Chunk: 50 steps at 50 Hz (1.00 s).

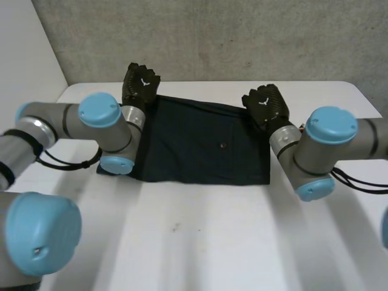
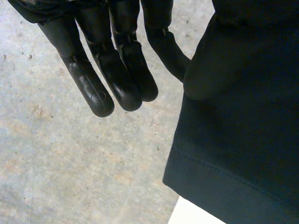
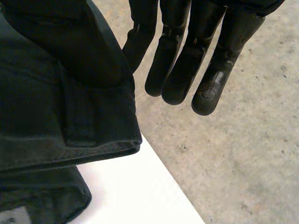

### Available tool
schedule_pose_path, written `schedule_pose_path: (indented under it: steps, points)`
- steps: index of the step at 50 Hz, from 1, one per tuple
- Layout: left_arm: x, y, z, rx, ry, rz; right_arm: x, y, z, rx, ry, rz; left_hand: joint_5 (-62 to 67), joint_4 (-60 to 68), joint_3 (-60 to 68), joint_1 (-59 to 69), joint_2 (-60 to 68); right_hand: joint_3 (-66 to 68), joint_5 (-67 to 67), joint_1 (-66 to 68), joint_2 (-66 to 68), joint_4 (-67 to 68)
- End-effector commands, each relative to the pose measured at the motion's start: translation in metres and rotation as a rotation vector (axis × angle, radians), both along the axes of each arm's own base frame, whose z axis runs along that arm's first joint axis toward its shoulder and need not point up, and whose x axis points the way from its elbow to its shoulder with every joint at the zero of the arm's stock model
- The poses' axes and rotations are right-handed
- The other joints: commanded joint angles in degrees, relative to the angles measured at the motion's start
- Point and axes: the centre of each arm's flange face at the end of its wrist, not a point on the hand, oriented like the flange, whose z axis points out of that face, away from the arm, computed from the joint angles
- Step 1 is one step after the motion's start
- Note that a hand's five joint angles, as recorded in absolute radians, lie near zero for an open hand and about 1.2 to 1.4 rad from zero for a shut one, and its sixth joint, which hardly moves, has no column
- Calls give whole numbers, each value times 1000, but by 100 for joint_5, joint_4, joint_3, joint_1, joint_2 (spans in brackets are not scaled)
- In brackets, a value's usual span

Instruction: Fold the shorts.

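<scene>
While shorts [image 1: 200,145] hang spread above table [image 1: 200,242], left hand [image 1: 140,85], right hand [image 1: 267,104] at far corners, fingers [image 2: 100,93] straight.

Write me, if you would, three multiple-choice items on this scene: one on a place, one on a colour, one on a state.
1. Where is the left hand? A: at the far left corner of the shorts. B: at their near edge. C: on their middle.
2. What colour are the shorts? A: white. B: red. C: dark.
3. How are the shorts? A: bunched up. B: flat on the table. C: lifted clear.
A, it sits at that corner; C, dark against the white table; C, held up off the table.
</scene>
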Motion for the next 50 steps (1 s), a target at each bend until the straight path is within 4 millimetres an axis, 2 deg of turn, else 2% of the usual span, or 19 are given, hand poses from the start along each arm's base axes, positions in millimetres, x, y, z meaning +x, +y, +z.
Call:
schedule_pose_path:
  steps: [1, 2, 3, 5, 6, 8, 9, 12, 13, 16, 18, 21, 23, 24, 26, 30, 36, 42, 50]
  points:
    - [-7, -5, -38, 18, 73, -45, 7, -18, -39, 33, 76, -7, 166, -168, -117, 244, -149, -4995, -4700, -3695, -4690, -4866]
    - [-9, -2, -42, 38, 85, -55, 7, -18, -39, 38, 76, -9, -1662, -1997, -1945, -1585, -1977, -5966, -5671, -4665, -5661, -5837]
    - [-10, 1, -47, 60, 95, -63, 7, -17, -39, 50, 77, -8, -3212, -3547, -3496, -3135, -3527, -5966, -5671, -4665, -5661, -5837]
    - [-16, 11, -52, 109, 124, -91, 7, -15, -29, 57, 59, 0, -5167, -5502, -5451, -5090, -5482, -5966, -5671, -4665, -5661, -5837]
    - [-18, 15, -48, 116, 133, -101, 7, -14, -23, 53, 49, 1, -5537, -5872, -5820, -5460, -5852, -5966, -5671, -4665, -5661, -5837]
    - [-23, 23, -34, 120, 154, -119, 5, -12, -3, 39, 15, 0, -5537, -5872, -5820, -5460, -5852, -5966, -5671, -4665, -5661, -5837]
    - [-23, 30, -20, 128, 171, -131, 0, -10, 20, 27, -29, -3, -5537, -5872, -5820, -5460, -5852, -5966, -5671, -4665, -5661, -5837]
    - [-16, 38, -1, 155, 208, -135, -4, -1, 52, 16, -101, 3, -5537, -5872, -5820, -5460, -5852, -5966, -5671, -4665, -5661, -5837]
    - [-9, 46, 14, 180, 248, -140, -9, 7, 72, 11, -144, 2, -5537, -5872, -5820, -5460, -5852, -5966, -5671, -4665, -5661, -5837]
    - [3, 56, 33, 222, 312, -143, -16, 24, 95, 44, -195, 11, -5537, -5872, -5820, -5460, -5852, -5966, -5671, -4665, -5661, -5837]
    - [19, 69, 47, 280, 387, -142, -23, 35, 98, 94, -194, 8, -5537, -5872, -5820, -5460, -5852, -5966, -5671, -4665, -5661, -5837]
    - [41, 89, 59, 369, 469, -138, -35, 54, 90, 234, -150, -10, -5499, -5834, -5782, -5422, -5814, -5966, -5671, -4665, -5661, -5837]
    - [51, 101, 59, 422, 490, -132, -44, 61, 78, 325, -117, -33, -5449, -5783, -5732, -5371, -5764, -5966, -5671, -4665, -5661, -5837]
    - [61, 112, 58, 471, 503, -122, -52, 69, 65, 418, -84, -54, -5382, -5716, -5665, -5304, -5697, -5966, -5671, -4665, -5661, -5837]
    - [72, 122, 54, 520, 509, -100, -57, 79, 52, 511, -56, -56, -5365, -5699, -5648, -5287, -5679, -5642, -5347, -4342, -5337, -5513]
    - [93, 144, 41, 611, 498, -42, -61, 95, 26, 623, -39, -42, -5297, -5632, -5580, -5220, -5612, -4529, -4235, -3229, -4225, -4401]
    - [105, 171, 19, 699, 473, -5, -62, 83, -6, 574, -71, -28, -5314, -5648, -5597, -5236, -5629, -3639, -3344, -2339, -3334, -3511]
    - [109, 177, 12, 716, 470, 8, -59, 74, -31, 585, -69, -28, -5314, -5648, -5597, -5236, -5629, -3132, -2837, -1831, -2827, -3003]
    - [109, 179, 11, 722, 468, 10, -55, 66, -34, 595, -110, -24, -5314, -5648, -5597, -5236, -5629, -2411, -2117, -1111, -2107, -2283]
